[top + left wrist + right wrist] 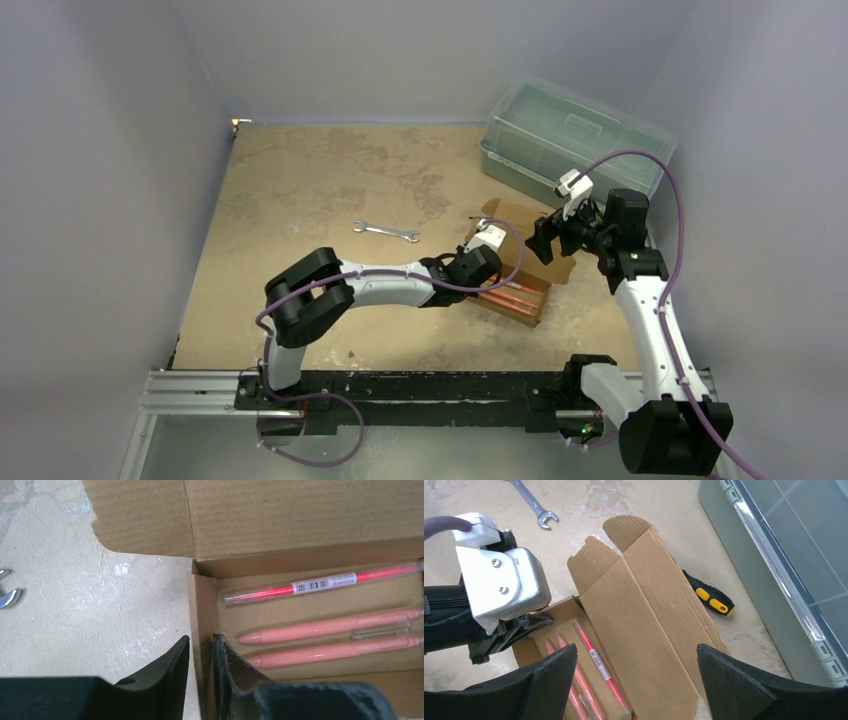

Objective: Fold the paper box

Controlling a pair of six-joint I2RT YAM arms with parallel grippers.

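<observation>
While the left end effector (200, 639) is clenched on the short end wall of the paper box (300, 515), with one of its fingers (172, 672) outside the cardboard and the other inside the tray, the right end effector (639, 680) hangs above the box's lid with its fingers spread wide and nothing between them. The paper box sits on the table (300, 180) right of centre, between the two arms. Its tray is open and its lid panel lies folded back flat toward the far right, side flaps and rounded tuck flap spread out. Inside the tray lie a clear red pen (320, 584) with a barcode label, nearest the lid hinge, and two pink pens (330, 627) side by side next to it, all three lengthwise. A silver wrench (387, 231) lies on the bare table to the left of the box, apart from it. A screwdriver (709, 594) with a black and yellow handle pokes out from under the lid's far edge. Beyond it, a translucent green bin (570, 130) with its lid on stands in the far right corner.
</observation>
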